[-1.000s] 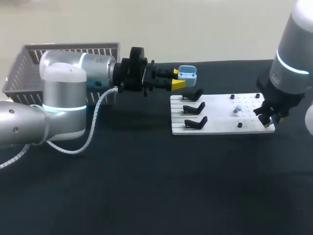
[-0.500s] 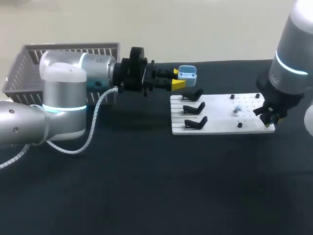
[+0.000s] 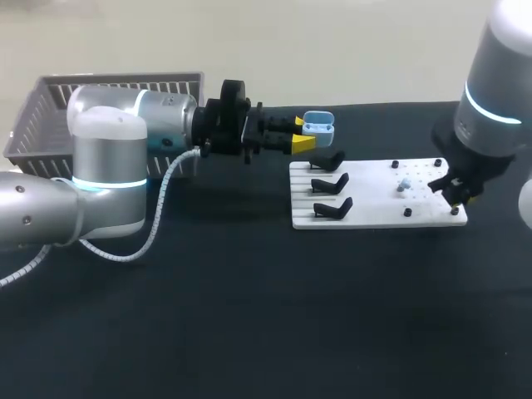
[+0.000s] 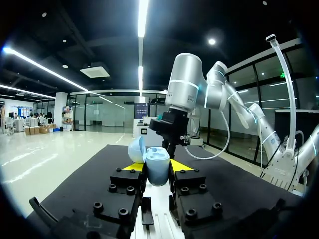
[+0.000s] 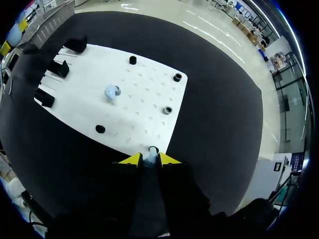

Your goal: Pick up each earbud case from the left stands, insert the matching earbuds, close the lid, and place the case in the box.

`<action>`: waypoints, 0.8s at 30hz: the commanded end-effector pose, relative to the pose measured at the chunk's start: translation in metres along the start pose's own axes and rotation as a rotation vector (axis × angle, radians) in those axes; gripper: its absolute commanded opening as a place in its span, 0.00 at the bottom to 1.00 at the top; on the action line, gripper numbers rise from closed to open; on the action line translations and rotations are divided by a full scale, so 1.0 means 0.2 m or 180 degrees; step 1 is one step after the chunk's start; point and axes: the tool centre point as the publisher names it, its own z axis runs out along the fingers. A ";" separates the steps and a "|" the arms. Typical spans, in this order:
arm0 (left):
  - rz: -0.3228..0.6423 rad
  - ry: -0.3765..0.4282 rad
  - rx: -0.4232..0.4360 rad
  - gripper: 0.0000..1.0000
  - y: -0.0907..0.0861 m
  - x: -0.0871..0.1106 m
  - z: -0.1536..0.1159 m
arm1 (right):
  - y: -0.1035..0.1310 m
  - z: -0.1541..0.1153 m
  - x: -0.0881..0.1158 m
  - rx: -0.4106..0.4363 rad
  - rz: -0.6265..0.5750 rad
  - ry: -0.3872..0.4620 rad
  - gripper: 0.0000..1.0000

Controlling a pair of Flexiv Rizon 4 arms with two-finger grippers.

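Gripping the light-blue earbud case (image 4: 158,169) in the left claw (image 3: 302,133), both yellow tips clamped on its sides, lid hinged open. Holding it off the table (image 3: 249,316), just far of the white board's (image 3: 374,208) left end and to the right of the grey basket (image 3: 116,83), which sits far left.

Pinching a small pale-blue earbud (image 5: 150,158) in the right claw (image 5: 149,160), tips nearly together on it. Hovering over the board's near right corner, just above a black peg (image 5: 154,149). Can't make out that earbud from the head view, too small behind the fingers.

Seeing a second earbud (image 3: 404,184) lying on the board's right half among the other pegs, well apart from the right claw. Also three black stands (image 3: 330,183) in a row on the board's left half, near side of the held case.
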 end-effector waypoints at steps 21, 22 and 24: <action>0.0009 -0.0007 -0.0015 0.00 -0.01 0.00 0.00 | 0.40 -0.65 -0.04 -0.0051 -0.0331 -0.0191 0.00; 0.0009 -0.0007 -0.0015 0.00 -0.01 0.00 0.00 | 0.40 -0.65 -0.04 -0.0051 -0.0331 -0.0191 0.00; 0.0009 -0.0007 -0.0015 0.00 -0.01 0.00 0.00 | 0.40 -0.65 -0.04 -0.0051 -0.0331 -0.0191 0.00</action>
